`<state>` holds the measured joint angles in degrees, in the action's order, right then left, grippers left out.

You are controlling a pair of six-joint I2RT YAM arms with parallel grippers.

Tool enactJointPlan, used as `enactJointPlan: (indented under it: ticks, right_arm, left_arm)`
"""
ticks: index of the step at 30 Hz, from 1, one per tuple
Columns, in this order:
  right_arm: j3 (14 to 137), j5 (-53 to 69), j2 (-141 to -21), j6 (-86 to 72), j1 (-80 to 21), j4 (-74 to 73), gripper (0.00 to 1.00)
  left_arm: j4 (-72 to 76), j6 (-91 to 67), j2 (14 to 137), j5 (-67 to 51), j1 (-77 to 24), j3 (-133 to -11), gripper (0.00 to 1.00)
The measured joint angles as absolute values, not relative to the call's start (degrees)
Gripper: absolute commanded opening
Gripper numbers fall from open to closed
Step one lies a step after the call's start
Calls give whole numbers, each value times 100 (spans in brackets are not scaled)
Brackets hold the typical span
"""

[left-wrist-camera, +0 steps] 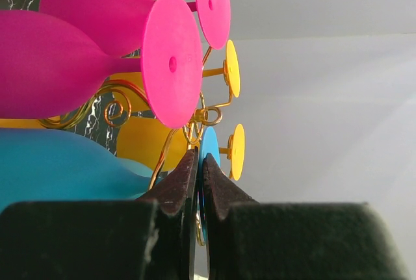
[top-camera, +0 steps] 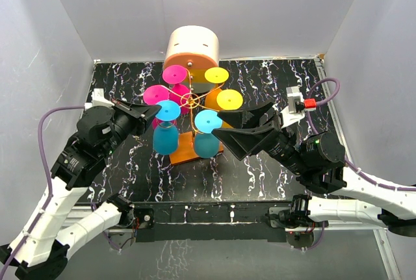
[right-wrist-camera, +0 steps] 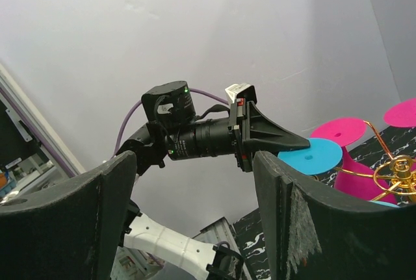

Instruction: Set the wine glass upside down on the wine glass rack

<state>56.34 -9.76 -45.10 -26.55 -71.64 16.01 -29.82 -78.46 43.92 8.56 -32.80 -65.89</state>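
Note:
The wine glass rack is gold wire on an orange base at the table's middle. Pink, yellow and blue glasses hang on it upside down. My left gripper is shut on the foot disc of a blue wine glass, whose bowl hangs down at the rack's left front. In the left wrist view the jaws pinch the thin blue disc edge beside the gold wire. My right gripper is open and empty, just right of the rack; it also shows in the right wrist view.
A big cream-and-orange cylinder stands behind the rack. A small white and red part is mounted on my right gripper, above the black marbled table. White walls close in the left, back and right sides.

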Motion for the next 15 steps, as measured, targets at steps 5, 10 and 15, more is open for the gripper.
enactJointPlan:
  ticks: [5,10,15]
  right_arm:
    - [5634,-976,-4510,-2711,-7164,1601,71]
    - [5634,-974,-4510,-2729,-7164,1601,71]
    - [5634,-976,-4521,-2746,-7164,1601,71]
  left_arm:
    - [-3131,-7846,4254,961,-3280,-6589,0]
    - [-3210,-7870,4064,1009,-3280,-6523,0]
    - [-3286,-7898,3924,969,-3282,-6493,0]
